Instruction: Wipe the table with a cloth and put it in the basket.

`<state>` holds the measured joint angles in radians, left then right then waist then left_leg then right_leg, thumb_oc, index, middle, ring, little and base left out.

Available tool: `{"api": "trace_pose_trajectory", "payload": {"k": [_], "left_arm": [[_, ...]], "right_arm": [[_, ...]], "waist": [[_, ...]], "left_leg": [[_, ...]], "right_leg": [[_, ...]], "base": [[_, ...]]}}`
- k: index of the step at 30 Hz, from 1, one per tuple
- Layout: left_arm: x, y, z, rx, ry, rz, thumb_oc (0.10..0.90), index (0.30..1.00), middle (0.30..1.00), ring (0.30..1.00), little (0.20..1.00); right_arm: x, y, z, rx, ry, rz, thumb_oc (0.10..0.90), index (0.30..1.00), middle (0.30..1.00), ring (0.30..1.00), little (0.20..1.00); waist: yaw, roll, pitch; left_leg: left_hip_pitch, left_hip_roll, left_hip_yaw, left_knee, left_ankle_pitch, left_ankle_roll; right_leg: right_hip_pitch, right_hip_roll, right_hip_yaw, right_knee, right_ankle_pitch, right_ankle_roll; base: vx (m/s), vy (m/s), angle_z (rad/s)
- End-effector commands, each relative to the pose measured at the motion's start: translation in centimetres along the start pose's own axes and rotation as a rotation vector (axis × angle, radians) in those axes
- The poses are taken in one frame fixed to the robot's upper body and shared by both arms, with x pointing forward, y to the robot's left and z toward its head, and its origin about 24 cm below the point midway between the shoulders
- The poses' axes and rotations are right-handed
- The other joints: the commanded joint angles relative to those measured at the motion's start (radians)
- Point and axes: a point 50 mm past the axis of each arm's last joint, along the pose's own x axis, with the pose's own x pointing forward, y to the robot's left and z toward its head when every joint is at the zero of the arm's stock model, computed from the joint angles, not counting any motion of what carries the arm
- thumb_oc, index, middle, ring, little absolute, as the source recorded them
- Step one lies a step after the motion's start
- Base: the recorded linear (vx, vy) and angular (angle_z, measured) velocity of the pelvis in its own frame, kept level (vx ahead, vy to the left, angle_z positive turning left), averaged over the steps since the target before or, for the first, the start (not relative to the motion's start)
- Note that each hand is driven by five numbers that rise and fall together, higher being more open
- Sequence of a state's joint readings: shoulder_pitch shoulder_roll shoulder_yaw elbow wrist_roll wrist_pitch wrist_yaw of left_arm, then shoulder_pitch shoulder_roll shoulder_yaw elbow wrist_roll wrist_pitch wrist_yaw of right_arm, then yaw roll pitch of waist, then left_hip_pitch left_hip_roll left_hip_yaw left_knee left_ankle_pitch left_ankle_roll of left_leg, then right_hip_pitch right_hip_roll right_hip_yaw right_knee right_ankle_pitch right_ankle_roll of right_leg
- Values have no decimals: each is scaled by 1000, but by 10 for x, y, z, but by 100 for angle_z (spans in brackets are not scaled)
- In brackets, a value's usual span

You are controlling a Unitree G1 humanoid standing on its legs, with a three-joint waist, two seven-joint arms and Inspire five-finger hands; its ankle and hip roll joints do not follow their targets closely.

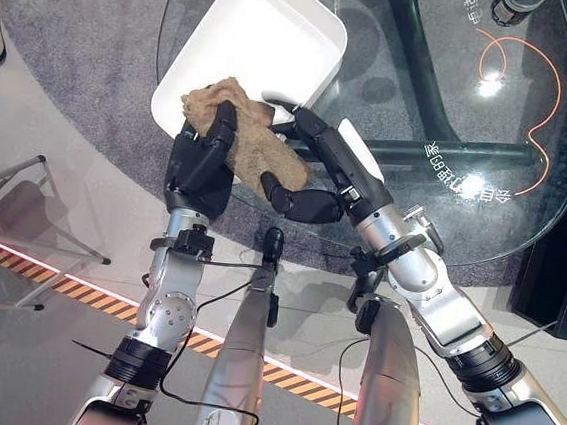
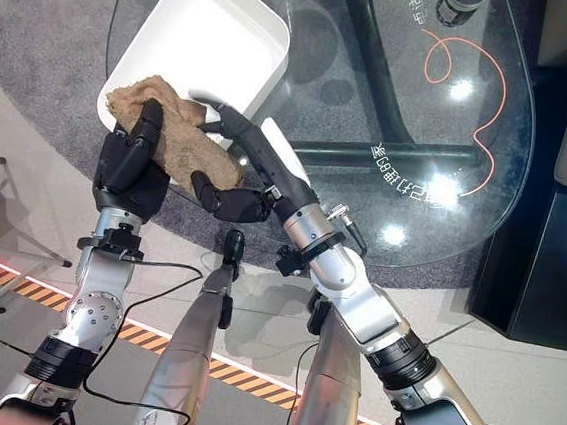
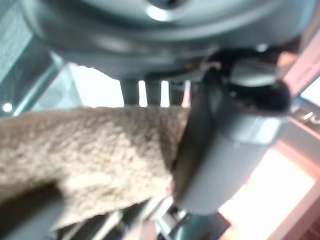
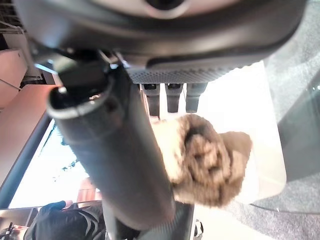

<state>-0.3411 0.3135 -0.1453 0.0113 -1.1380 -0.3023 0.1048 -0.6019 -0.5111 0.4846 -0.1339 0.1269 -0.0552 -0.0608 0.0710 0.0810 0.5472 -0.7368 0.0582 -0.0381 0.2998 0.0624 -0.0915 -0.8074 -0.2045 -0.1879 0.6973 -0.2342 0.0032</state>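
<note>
Left eye view: tan cloth, soft, light, best pinched mid-fold, draped over white basket rim at 7 o'clock, clasped by left hand and touched by right hand.

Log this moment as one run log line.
cloth: at basket near edge | left hand: gripping cloth | right hand: touching cloth

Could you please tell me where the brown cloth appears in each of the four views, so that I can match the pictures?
Left eye view: cloth at the white basket's near rim, between both hands.
Right eye view: cloth left of centre, under the left hand, the right hand beside it.
Left wrist view: cloth across the left half.
Right wrist view: cloth bunched at centre, beside the thumb.
Shared landmark: the white basket.
</note>
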Motion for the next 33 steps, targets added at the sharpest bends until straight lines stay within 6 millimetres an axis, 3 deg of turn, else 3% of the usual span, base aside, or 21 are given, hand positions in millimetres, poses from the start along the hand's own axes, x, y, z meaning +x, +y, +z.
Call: {"api": "trace_pose_trajectory", "payload": {"k": [1, 12, 19, 21, 26, 30, 33], "left_arm": [[6, -38, 54, 19, -354, -139, 100, 300, 300, 300, 200], [8, -37, 69, 197, -473, -43, 100, 300, 300, 300, 200], [12, -45, 83, 304, -566, -57, 100, 300, 300, 300, 200], [13, -45, 83, 306, -568, -57, 100, 300, 300, 300, 200], [16, -52, 96, 428, -673, -72, 100, 300, 300, 300, 200], [17, -54, 100, 487, -706, -74, 100, 300, 300, 300, 200], [20, -56, 109, 549, -757, -65, 100, 300, 300, 300, 200]], "right_arm": [[21, -7, 64, 10, -339, -48, 800, 900, 900, 900, 900], [24, -18, 61, -27, -334, -158, 800, 900, 900, 900, 900], [13, -47, 43, -23, -281, -410, 800, 900, 900, 900, 900], [13, -47, 43, -24, -279, -413, 800, 900, 900, 900, 900], [-7, -74, 17, -47, -183, -679, 800, 900, 900, 900, 900], [-19, -82, 6, -68, -143, -783, 800, 900, 900, 900, 900], [-38, -100, -15, -70, -57, -946, 800, 900, 900, 900, 900]], "waist": [[15, -14, -27], [19, -14, -27], [-2, -16, -27], [-2, -16, -27], [-30, -20, -27], [-41, -22, -27], [-55, -23, -27]], "left_leg": [[16, -52, 65, 133, -88, 70], [16, -50, 64, 142, -89, 67], [19, -42, 72, 142, -90, 65], [19, -42, 72, 141, -90, 65], [25, -33, 81, 139, -94, 62], [28, -31, 85, 138, -97, 62], [35, -27, 91, 135, -100, 60]], "right_leg": [[62, 32, -1, -154, 155, 40], [60, 31, -1, -135, 146, 38], [55, 36, 14, -130, 143, 38], [56, 37, 14, -131, 143, 38], [51, 43, 32, -128, 141, 40], [50, 48, 41, -129, 141, 41], [53, 53, 51, -133, 140, 42]], "base": [[0, 0, 0], [0, 0, 0], [0, 5, 0], [0, 0, 0], [7, 38, -1], [3, 28, -3], [2, 56, -7]]}}
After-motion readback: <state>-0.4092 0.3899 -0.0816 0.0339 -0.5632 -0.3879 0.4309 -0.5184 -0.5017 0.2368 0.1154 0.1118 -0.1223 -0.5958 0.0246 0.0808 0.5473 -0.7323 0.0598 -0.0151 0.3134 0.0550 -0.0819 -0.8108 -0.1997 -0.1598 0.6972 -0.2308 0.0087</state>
